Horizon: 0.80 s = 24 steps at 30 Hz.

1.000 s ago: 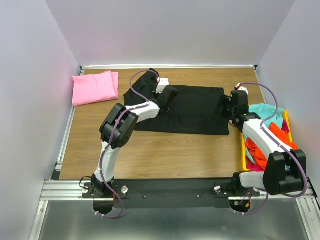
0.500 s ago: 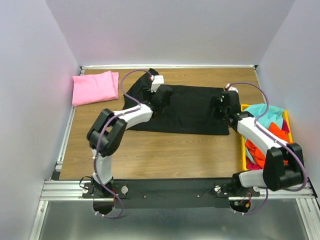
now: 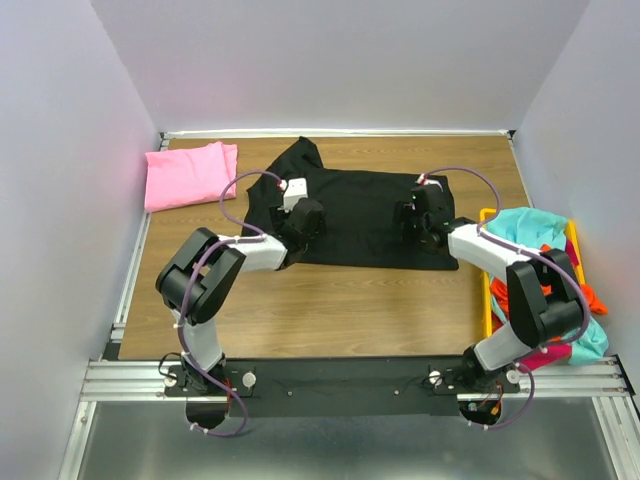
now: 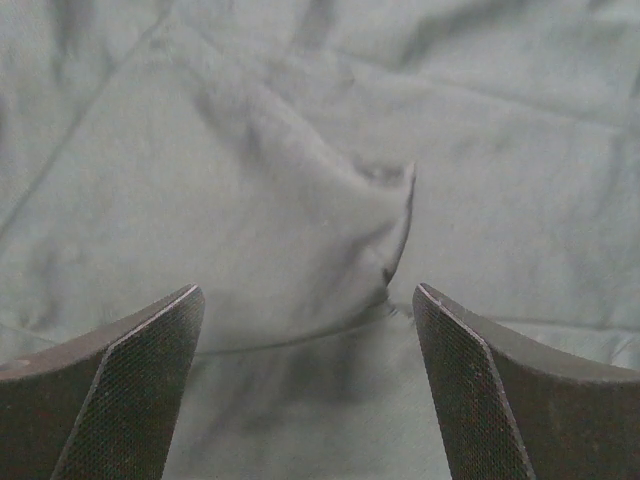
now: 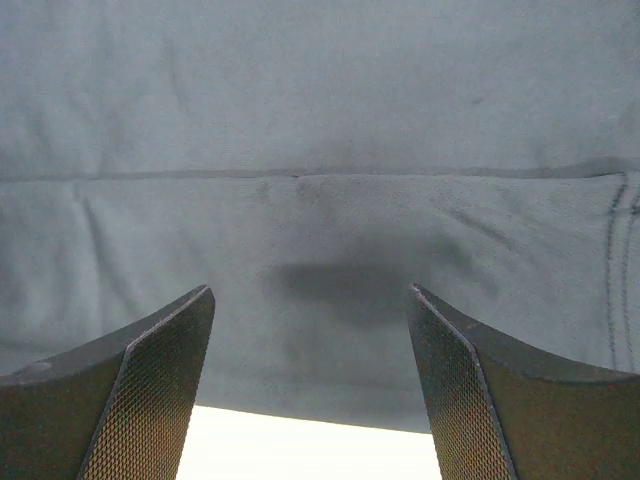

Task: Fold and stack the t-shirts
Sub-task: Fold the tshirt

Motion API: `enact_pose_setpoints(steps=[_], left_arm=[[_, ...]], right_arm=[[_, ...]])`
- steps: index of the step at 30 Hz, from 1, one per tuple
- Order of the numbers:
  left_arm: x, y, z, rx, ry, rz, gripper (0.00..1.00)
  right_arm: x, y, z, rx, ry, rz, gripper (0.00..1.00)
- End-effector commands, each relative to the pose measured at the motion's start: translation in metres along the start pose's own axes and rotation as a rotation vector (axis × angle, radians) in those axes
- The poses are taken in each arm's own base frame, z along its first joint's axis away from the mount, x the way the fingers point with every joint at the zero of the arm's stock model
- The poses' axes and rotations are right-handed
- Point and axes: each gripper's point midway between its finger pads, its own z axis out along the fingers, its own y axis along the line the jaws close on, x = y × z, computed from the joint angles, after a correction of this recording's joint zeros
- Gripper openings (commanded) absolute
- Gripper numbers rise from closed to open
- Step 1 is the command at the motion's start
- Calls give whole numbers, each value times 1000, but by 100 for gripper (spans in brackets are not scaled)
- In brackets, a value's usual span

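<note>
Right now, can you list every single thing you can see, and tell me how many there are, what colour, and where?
black t-shirt: one, black, spread flat on the middle of the table, toward the far side
pink t-shirt: one, pink, folded, far left corner
heap of t-shirts: one heap, number unclear, teal, orange and magenta, piled in the bin and spilling over it
yellow bin: one, yellow, right edge of the table
table: one, brown wood, under everything
left gripper: one, black, open over the black t-shirt's left part
right gripper: one, black, open over its right part
</note>
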Motion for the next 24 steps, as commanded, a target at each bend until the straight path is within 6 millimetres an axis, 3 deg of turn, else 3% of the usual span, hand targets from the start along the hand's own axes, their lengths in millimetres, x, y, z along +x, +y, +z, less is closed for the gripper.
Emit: enact_pose_setpoints(steps=[1, 10, 16, 20, 24], left_arm=[[4, 2, 4, 35, -21, -68, 93], [28, 14, -4, 64, -1, -51, 93], [47, 31, -12, 41, 17, -58, 93], [61, 40, -19, 29, 40, -65, 93], [68, 45, -28, 32, 47, -84, 92]], right_arm=[[-6, 1, 12, 25, -18, 11, 84], [25, -11, 33, 88, 76, 24, 84], [44, -19, 28, 113, 119, 43, 84], [56, -36, 19, 199, 156, 44, 84], [63, -36, 9, 199, 167, 51, 84]])
